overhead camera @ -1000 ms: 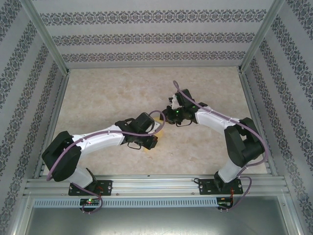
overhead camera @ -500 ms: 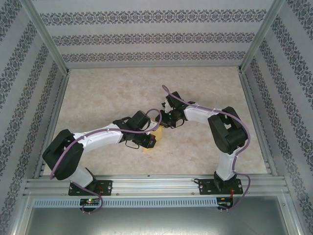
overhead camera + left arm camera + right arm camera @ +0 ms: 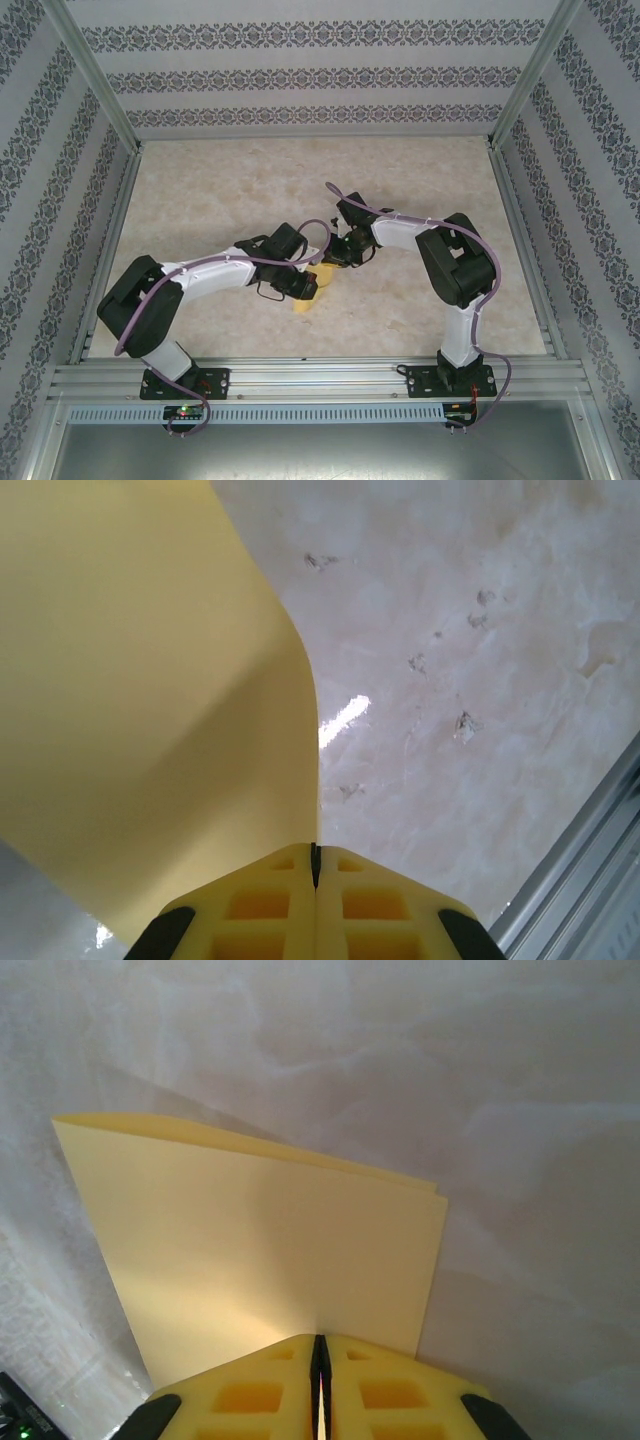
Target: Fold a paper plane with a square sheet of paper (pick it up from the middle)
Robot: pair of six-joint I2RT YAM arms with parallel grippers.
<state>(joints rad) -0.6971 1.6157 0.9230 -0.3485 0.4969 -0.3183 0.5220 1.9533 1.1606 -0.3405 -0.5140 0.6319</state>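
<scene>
a: top view. where does the paper lie relative to the tools?
b: the paper (image 3: 308, 300) sits mid-surface (image 3: 220, 190), between the arms. the left tool (image 3: 305, 287) meets it from the left and the right tool (image 3: 340, 258) from the far right. the tools are near each other, and most of the sheet is hidden beneath them. whether either tool is apart or together cannot be told here.

a: left wrist view?
b: the left tool (image 3: 315, 852) is pressed together on the near edge of the paper (image 3: 150, 710). the sheet curves away to the view's left, lifted off the surface (image 3: 480, 630).

a: right wrist view?
b: the right tool (image 3: 320, 1342) is slightly open at the paper (image 3: 270, 1250), near the middle of its near edge. two layers show along the far edge, so the sheet appears folded in half. its long axis runs across the tool, left to right.

a: what does the coming move turn on?
b: as a judgement, both tools meet one sheet from opposing sides, so neither arm is nearer. the next crease likely depends on keeping the two layers' edges aligned along that crosswise axis.
</scene>
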